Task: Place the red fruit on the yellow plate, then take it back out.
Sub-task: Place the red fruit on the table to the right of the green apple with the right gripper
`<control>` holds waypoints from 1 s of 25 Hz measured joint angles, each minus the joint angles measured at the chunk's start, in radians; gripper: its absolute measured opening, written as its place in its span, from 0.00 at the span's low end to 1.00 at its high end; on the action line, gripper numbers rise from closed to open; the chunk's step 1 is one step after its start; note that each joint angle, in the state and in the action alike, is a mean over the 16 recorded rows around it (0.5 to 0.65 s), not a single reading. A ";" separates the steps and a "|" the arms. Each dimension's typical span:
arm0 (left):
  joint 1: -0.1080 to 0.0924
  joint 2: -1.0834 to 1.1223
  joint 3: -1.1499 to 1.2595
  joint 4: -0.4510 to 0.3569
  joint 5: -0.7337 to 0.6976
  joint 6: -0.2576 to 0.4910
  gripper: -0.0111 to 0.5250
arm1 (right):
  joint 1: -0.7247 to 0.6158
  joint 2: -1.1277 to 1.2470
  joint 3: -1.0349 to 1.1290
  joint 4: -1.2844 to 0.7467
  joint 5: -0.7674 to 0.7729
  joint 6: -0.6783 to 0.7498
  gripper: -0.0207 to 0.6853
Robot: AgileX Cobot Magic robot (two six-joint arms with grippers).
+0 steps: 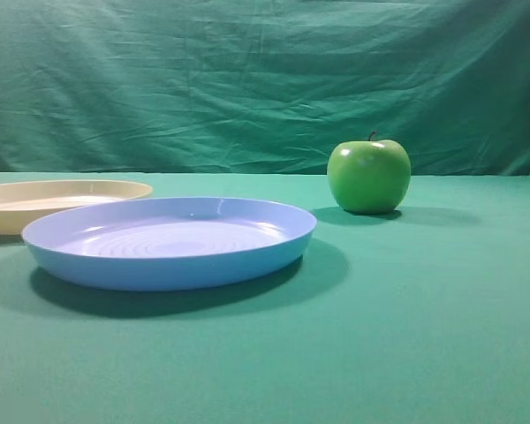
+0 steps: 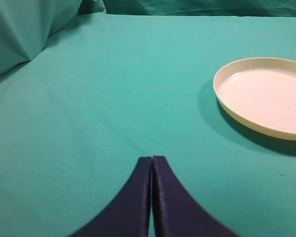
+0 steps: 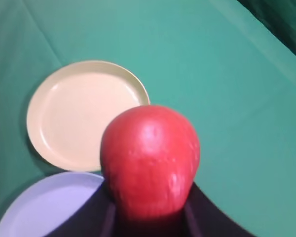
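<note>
Here the right pincer (image 3: 150, 217) pinches the red fruit (image 3: 150, 160), held above the table; the yellow plate (image 3: 84, 111) lies ahead-left.

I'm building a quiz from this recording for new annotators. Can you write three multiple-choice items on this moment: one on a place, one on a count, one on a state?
1. Where is the red fruit?
A. On the yellow plate
B. Between the right gripper's jaws, above the table
C. Beside the green apple

2. How many plates are on the table?
A. One
B. Two
C. Three

3. How do the left gripper's jaws stand?
A. Pressed together, holding nothing
B. Wide open
C. Closed on the green apple

Answers:
1 B: the right wrist view shows the fruit clasped by the right gripper, with the yellow plate bare below.
2 B: only the yellow plate and the blue plate appear.
3 A: the left gripper shows its jaws meeting over bare cloth; the green apple stands alone.
</note>
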 joint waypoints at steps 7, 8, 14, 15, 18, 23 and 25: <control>0.000 0.000 0.000 0.000 0.000 0.000 0.02 | -0.108 -0.243 0.415 0.011 -0.145 0.071 0.29; 0.000 0.000 0.000 0.000 0.000 0.000 0.02 | -0.126 -0.270 0.476 0.017 -0.173 0.079 0.29; 0.000 0.000 0.000 0.000 0.000 0.000 0.02 | -0.216 -0.351 0.776 0.058 -0.353 0.109 0.29; 0.000 0.000 0.000 0.000 0.000 0.000 0.02 | -0.226 -0.350 0.810 0.065 -0.380 0.112 0.29; 0.000 0.000 0.000 0.000 0.000 0.000 0.02 | -0.248 -0.325 0.891 0.081 -0.462 0.114 0.29; 0.000 0.000 0.000 0.000 0.000 0.000 0.02 | -0.263 -0.247 0.958 0.094 -0.576 0.106 0.33; 0.000 0.000 0.000 0.000 0.000 0.000 0.02 | -0.263 -0.214 0.966 0.096 -0.607 0.101 0.37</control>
